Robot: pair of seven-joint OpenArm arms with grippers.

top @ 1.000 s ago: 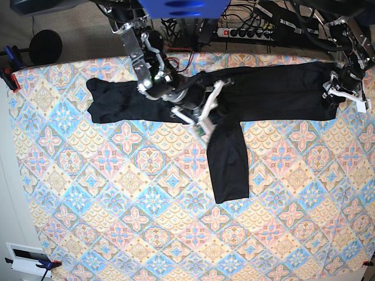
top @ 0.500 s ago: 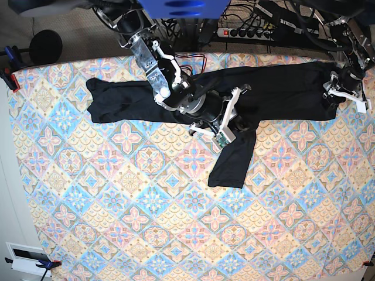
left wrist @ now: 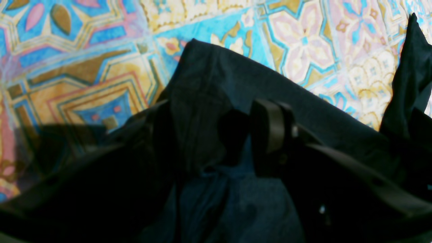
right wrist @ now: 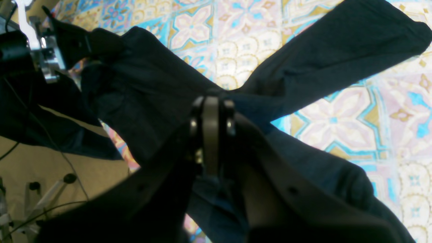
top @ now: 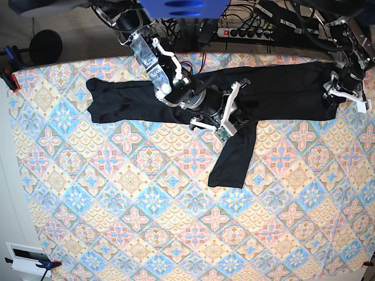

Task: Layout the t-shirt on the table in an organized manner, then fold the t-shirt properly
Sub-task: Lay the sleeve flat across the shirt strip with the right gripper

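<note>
No readable brand, label or writing anywhere; t-shirt (top: 275,93) plain black, no print. It lies stretched as a long band across the far part of the table (top: 117,222), one sleeve hanging down toward the near side from the middle, its cuff flat on the patterned cloth. Right gripper (top: 229,111) sits over the middle of the garment where the sleeve meets the body; in the right wrist view its fingers (right wrist: 211,135) are pressed fully together with black fabric bunched around the tips, pinching the t-shirt there, sleeve fanning out to the upper right. Left gripper (top: 343,92) is at the far right end of the t-shirt, at the table edge; left wrist view shows two dark fingers (left wrist: 270,131) with a fold of cloth between the jaws, which stand partly apart, open around that end of the shirt. Power strip (top: 249,32) and round black object (top: 45,47) off the table behind, text on strip too small to read
</note>
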